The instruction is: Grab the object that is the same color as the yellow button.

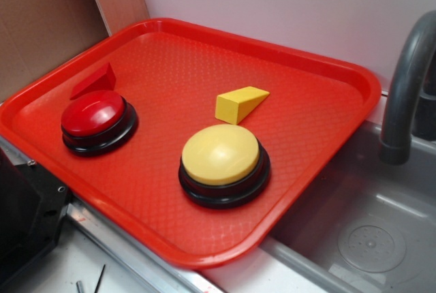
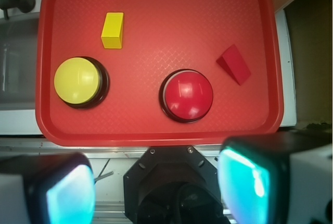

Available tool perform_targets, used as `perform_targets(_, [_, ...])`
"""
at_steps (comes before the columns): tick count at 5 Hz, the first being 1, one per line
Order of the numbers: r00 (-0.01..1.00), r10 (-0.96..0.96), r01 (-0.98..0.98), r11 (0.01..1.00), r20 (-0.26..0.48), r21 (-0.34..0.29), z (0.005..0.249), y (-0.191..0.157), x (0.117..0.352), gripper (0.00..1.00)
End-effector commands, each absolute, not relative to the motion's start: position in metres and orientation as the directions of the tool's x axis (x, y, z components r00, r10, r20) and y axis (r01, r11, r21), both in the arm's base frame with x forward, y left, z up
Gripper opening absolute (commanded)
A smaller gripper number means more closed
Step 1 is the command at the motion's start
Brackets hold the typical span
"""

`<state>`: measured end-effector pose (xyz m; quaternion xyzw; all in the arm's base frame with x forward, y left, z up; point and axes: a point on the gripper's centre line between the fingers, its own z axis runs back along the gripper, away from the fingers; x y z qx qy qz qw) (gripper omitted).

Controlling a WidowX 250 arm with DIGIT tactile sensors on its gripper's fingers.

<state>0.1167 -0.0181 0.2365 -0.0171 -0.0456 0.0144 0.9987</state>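
Observation:
A small yellow wedge block, the object [image 1: 239, 103] [image 2: 113, 30], lies on the red tray [image 1: 320, 82] [image 2: 156, 0], just behind the yellow button [image 1: 221, 155] [image 2: 77, 81], a pale-yellow dome on a black base. In the wrist view my gripper [image 2: 161, 187] hangs high above the tray's near edge, over the robot base. Its two fingers [image 2: 244, 182] with teal pads stand wide apart with nothing between them. The exterior view does not show the gripper.
A red dome button [image 1: 94, 114] [image 2: 187, 94] and a red wedge block [image 1: 97, 80] [image 2: 234, 63] share the tray. A grey sink basin [image 1: 371, 232] with a dark faucet [image 1: 405, 88] lies beside the tray. The black robot base [image 2: 169, 182] is below the tray's near edge.

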Motion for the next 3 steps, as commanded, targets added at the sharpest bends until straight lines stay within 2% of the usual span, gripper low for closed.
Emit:
perform_targets(1, [0.995, 0.03, -0.027, 0.999, 0.091, -0.035, 0.236, -0.018, 0.117, 1.0])
perform_targets(2, [0.989, 0.059, -0.058, 0.998, 0.139, -0.012, 0.211, -0.052, 0.167, 1.0])
perform_targets(3, [0.948, 0.317, -0.317, 0.943, -0.017, -0.1, 0.177, -0.08, 0.215, 1.0])
